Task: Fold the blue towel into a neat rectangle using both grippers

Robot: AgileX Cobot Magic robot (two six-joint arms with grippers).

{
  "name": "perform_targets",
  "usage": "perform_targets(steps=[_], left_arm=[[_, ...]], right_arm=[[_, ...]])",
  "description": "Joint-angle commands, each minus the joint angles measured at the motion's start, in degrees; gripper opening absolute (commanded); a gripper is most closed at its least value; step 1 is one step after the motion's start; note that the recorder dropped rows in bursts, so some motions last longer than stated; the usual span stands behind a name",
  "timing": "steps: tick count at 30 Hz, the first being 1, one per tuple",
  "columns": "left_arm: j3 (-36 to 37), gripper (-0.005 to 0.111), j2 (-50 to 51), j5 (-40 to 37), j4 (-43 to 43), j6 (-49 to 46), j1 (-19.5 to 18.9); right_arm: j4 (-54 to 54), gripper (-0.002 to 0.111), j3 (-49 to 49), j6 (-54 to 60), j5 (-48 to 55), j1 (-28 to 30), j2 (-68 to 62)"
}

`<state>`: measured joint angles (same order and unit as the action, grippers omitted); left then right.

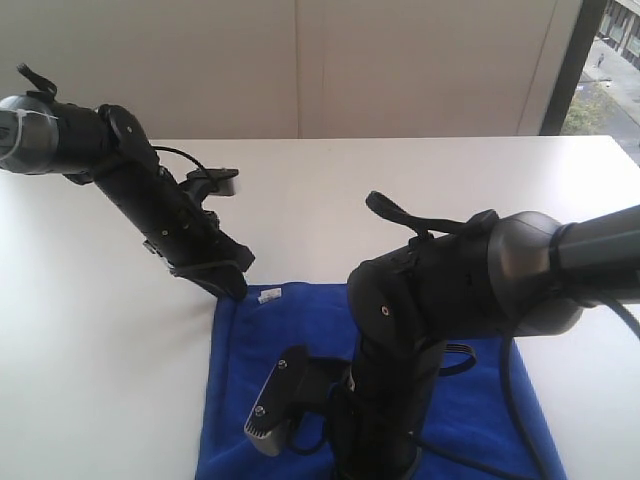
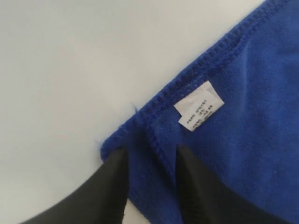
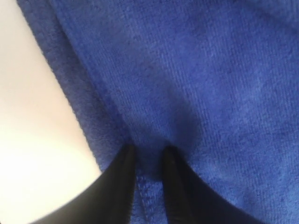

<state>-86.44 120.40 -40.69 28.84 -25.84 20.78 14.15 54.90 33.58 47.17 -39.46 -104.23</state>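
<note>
Two dark arms lean over a white table (image 1: 100,330); the blue towel (image 1: 470,400) lies spread on it in the near middle of the exterior view, running out of the bottom edge of that view; the left arm (image 1: 150,190) slants down from the far left to the towel's far left corner; the left gripper (image 2: 149,158) sits at that corner with its jaws standing well apart, one finger at the very edge of the cloth beside bare table and the other on the blue pile, a stitched hem running between them; a small white tag (image 2: 198,106) with tiny print too fine to read lies on the cloth just beside the hem, near those fingers; the right arm (image 1: 450,280) bends down over the middle of the towel and hides much of it; the right gripper (image 3: 149,151) has its jaws drawn narrow, pinching a raised ridge of the towel close to one edge, with pale table just beside it.
</note>
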Motion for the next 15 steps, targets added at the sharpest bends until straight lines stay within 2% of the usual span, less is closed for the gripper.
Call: perform_targets(steps=[1, 3, 15], left_arm=[[0.12, 0.041, -0.56, -4.42, 5.7, -3.26, -0.06], [0.12, 0.041, -0.56, -5.66, 8.21, -5.25, -0.06], [5.35, 0.04, -0.35, -2.85, 8.33, -4.44, -0.06]], right_arm=[[-0.62, 0.022, -0.31, 0.01, -1.61, 0.29, -0.68], [-0.62, 0.022, -0.31, 0.01, -1.69, 0.29, -0.68], [-0.62, 0.022, -0.31, -0.25, -1.53, 0.29, -0.68]])
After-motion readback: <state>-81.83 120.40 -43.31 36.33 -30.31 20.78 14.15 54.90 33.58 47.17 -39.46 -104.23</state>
